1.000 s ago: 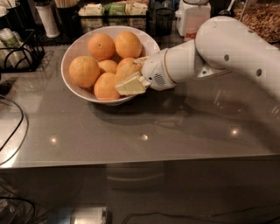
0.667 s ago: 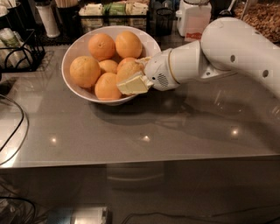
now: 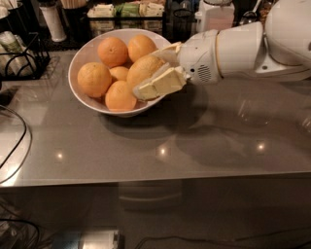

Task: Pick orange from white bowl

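The white bowl (image 3: 82, 99) stands at the back left of the grey table and holds several oranges. The orange (image 3: 142, 69), large, paler and lumpy, is at the bowl's right side, a little above the others. My gripper (image 3: 149, 71) reaches in from the right and is shut on it: one cream finger (image 3: 158, 85) lies under its front, the other (image 3: 167, 50) is behind it. Rounder, deeper-orange ones (image 3: 112, 51) (image 3: 94, 79) and a small one (image 3: 119, 73) lie in the bowl.
A black wire rack (image 3: 19, 61) and a white cup (image 3: 51, 22) stand at the back left. Trays and a white appliance (image 3: 214, 14) line the back edge. A black cable (image 3: 17, 146) loops at the left. My white arm (image 3: 252, 46) spans the right.
The gripper with the orange has risen slightly and drawn a little to the right; the arm has shifted right and up. The bowl and the other oranges have not moved.
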Robot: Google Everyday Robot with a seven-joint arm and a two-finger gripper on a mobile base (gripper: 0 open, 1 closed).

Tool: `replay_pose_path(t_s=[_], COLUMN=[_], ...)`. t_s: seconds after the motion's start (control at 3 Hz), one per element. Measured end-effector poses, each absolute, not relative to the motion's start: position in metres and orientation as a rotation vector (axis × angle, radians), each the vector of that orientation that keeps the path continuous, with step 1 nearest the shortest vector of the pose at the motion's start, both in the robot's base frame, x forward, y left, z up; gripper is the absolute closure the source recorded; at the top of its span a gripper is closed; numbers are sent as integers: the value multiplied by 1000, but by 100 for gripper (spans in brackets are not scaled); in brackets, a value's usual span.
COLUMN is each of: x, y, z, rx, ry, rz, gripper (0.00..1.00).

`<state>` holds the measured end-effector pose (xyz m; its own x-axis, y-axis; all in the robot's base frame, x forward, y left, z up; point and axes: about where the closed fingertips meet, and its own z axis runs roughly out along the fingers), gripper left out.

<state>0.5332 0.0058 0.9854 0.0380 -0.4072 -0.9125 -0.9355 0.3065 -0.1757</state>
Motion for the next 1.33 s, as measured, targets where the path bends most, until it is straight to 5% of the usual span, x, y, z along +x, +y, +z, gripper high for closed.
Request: replay_pose_path(t_s=[1.33], x=[431], y=[0], z=[1050], rx=[-1403], ry=[1130], rz=[821], gripper=[100])
